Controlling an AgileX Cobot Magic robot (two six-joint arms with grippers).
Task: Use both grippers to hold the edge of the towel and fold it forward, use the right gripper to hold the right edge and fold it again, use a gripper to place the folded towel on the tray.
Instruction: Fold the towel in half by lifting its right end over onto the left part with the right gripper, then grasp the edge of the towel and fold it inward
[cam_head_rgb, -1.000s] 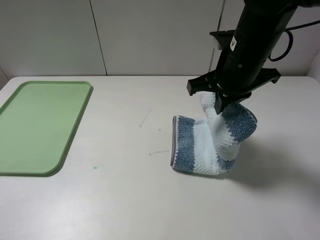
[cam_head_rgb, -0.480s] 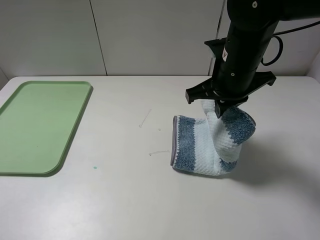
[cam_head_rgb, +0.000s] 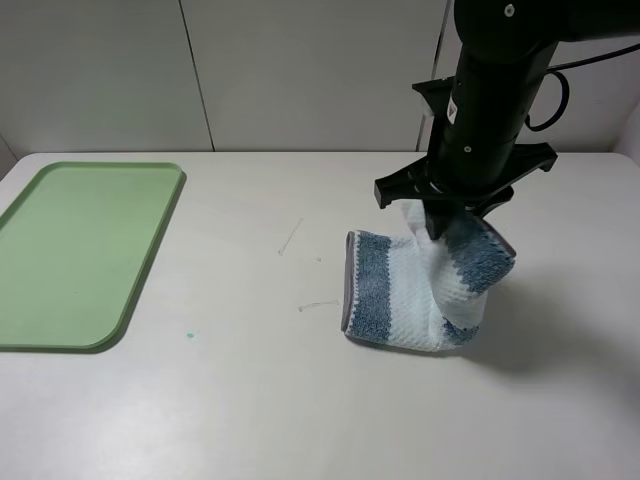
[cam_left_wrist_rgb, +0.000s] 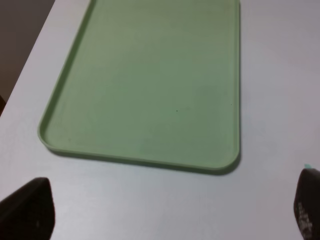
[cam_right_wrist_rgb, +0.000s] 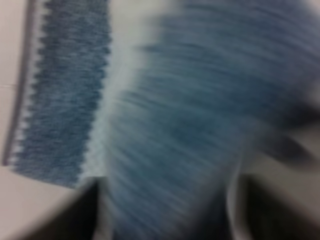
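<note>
- Towel (cam_head_rgb: 400, 290): lies on the white table (cam_head_rgb: 250, 400), toward 3 o'clock from the table centre in the exterior high view. It is partly folded. The 9 o'clock portion lies flat; the 1 o'clock portion is raised off the surface in a curled hump.
- Edge of the towel (cam_head_rgb: 346, 285): a thin grey hem runs along the 9 o'clock side of the flat portion and rests on the table.
- Right gripper (cam_head_rgb: 437, 222): points down over the towel, its tip touching the raised cloth at the towel's 12 o'clock side. Cloth hides the fingertips in the exterior high view. The right wrist view is blurred and filled with blue and white cloth close to the lens. Whether the jaws clamp the cloth or stand apart cannot be determined.
- Left gripper (cam_left_wrist_rgb: 166, 205): jaws are spread wide with nothing between them. It hovers above bare table just beside one short end of the tray.
- Tray (cam_head_rgb: 80, 250): light green with a low rim, located at 9 o'clock on the table, well apart from the towel.
- Teal speck (cam_head_rgb: 190, 335): on the table near the tray's 4 o'clock corner, between tray and towel.
</note>
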